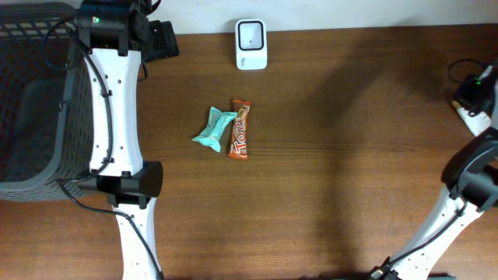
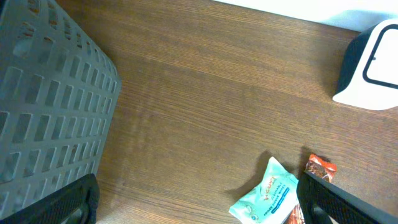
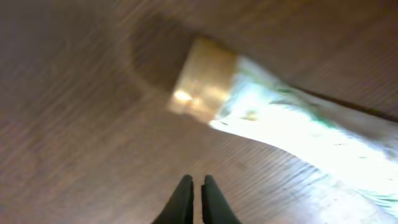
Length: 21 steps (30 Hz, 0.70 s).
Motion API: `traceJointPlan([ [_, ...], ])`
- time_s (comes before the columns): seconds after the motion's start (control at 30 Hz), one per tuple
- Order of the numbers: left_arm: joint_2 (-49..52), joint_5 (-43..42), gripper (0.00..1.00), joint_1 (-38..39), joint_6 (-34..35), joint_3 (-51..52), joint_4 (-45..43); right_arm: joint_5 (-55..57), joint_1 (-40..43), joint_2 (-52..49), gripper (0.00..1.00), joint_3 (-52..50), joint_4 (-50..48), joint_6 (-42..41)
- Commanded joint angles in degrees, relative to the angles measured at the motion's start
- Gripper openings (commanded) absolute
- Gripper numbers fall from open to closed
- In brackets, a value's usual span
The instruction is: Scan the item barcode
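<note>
Two snacks (image 2: pixel 267 196) lie near the open left end effector (image 2: pixel 196 198); right end effector (image 3: pixel 198 185) closed.

Open approach from the right over the bare brown wooden table (image 1: pixel 350 155). Teal crinkled wrapper (image 1: pixel 215 130) touches the orange candy bar (image 1: pixel 240 129), no gap between them. Grey plastic lattice basket (image 1: pixel 31 101) and white left arm (image 1: pixel 117 101) block the left side. White box-shaped scanner (image 1: pixel 250 44) sits at the far edge.

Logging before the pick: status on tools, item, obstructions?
Left tool open, empty, by the basket. Right tool shut, empty, far right. Orange bar and teal packet touching, centre, ungrasped. Nothing between them and the scanner.
</note>
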<state>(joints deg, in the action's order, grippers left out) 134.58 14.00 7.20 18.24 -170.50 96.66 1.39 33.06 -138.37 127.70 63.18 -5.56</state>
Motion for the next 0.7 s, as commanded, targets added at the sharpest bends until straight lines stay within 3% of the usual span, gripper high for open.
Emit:
traceJointPlan([
  [0.0, -0.1, 0.8, 0.99, -0.2, 0.2, -0.2, 0.0, 1.0, 1.0, -1.2, 0.04, -5.0, -3.6, -0.5],
  [0.3, -0.1, 0.8, 0.99, -0.2, 0.2, -0.2, 0.1, 2.3, 5.7, -1.6, 0.04, -7.5, -16.7, -0.5],
  [0.67, -0.1, 0.8, 0.99, -0.2, 0.2, -0.2, 0.0, 8.2, 6.6, -1.7, 0.04, -8.0, -6.3, 2.6],
])
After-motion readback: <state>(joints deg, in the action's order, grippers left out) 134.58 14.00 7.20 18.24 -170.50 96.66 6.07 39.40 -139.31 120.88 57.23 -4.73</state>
